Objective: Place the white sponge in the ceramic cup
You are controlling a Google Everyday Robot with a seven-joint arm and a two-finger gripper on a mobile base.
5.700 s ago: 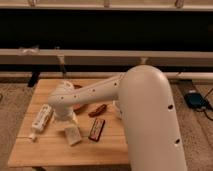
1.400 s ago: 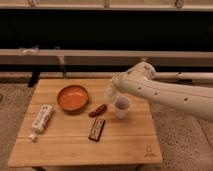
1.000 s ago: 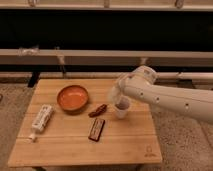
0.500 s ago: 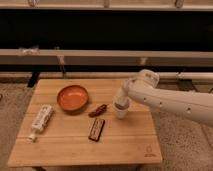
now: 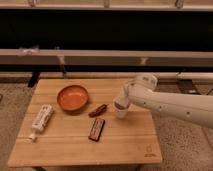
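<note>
Wooden bench [image 5: 75, 145]: claw [image 5: 122, 101] directly above the cup [image 5: 120, 110], partly open. Orange bowl [image 5: 72, 97] sits left of the cup.

Gripper [image 5: 121, 101] directly over ceramic cup [image 5: 120, 110] at table [image 5: 125, 142] right, bowl [image 5: 72, 97] left of cup, tube [image 5: 41, 120] far left, bar [image 5: 96, 129] in front.

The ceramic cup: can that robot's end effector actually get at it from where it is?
Probably yes. The end effector is directly over the ceramic cup at its rim, and nothing sits between them. The orange bowl and the dark bar lie off to the side.
</note>
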